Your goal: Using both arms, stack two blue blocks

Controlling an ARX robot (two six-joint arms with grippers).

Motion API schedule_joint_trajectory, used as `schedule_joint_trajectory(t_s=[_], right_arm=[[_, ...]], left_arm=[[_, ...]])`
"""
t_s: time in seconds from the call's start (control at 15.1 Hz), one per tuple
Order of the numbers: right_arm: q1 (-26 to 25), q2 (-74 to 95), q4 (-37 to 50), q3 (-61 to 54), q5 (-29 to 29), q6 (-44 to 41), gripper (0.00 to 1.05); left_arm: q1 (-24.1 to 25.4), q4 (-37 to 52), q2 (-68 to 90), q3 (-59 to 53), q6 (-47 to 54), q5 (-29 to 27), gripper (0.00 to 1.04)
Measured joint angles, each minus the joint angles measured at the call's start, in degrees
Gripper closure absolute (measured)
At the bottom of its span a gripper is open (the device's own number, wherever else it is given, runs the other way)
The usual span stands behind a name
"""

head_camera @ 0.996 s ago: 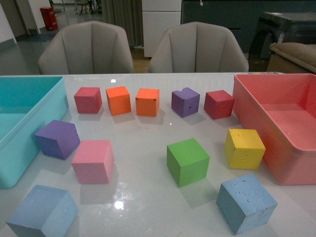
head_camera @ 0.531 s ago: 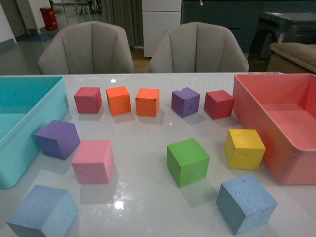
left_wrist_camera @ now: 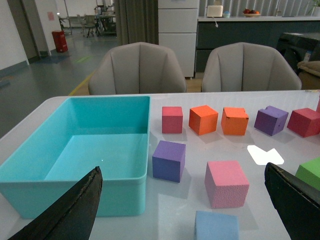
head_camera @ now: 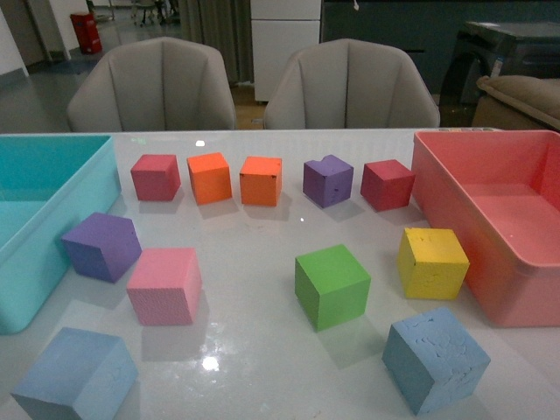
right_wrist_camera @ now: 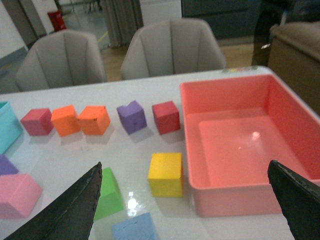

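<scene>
Front view, Sam: both blue blocks sit on the table (head_camera: 254, 245), nothing stacked. The left blue block (head_camera: 74, 374) is at the near edge, just in front of the pink cube (head_camera: 164, 285). The right blue block (head_camera: 435, 359) is also near the front, past the green cube (head_camera: 332, 286). The two are well apart.

Sam: So by my read the job hasn't begun, with pick, carry and place all left. What about the pincers?

Both spread wide. On the left wrist view, the left gripper (left_wrist_camera: 182, 169) has its black fingers far apart, nothing between them and touching nothing. Its blue block is partly in frame.

Sam: And the other side?

Same story: the right gripper (right_wrist_camera: 185, 164) is gaping and empty, clear of the table, with its blue block just creeping into shot beside the green cube.
</scene>
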Motion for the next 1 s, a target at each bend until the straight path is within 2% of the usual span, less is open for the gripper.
schedule_joint_trajectory(t_s=[0.13,0.33,0.53,1.0], right_arm=[[1.6,24.5,4.9,4.8,-4.9,5.6,0.06],[3.0,42.2,7.9,7.9,-6.1,7.1,0.06],[4.1,50.4,7.2,11.4,-7.3,6.6,0.06],[5.9,60.2,8.2,16.8,-8.8,-1.1,0.06]], left_arm=[[0.0,0.0,0.0,0.0,0.0,0.0,0.07],[0.0,0.0,0.0,0.0,0.0,0.0,0.07],[0.0,0.0,0.0,0.0,0.0,0.0,0.07],[0.0,0.0,0.0,0.0,0.0,0.0,0.07]])
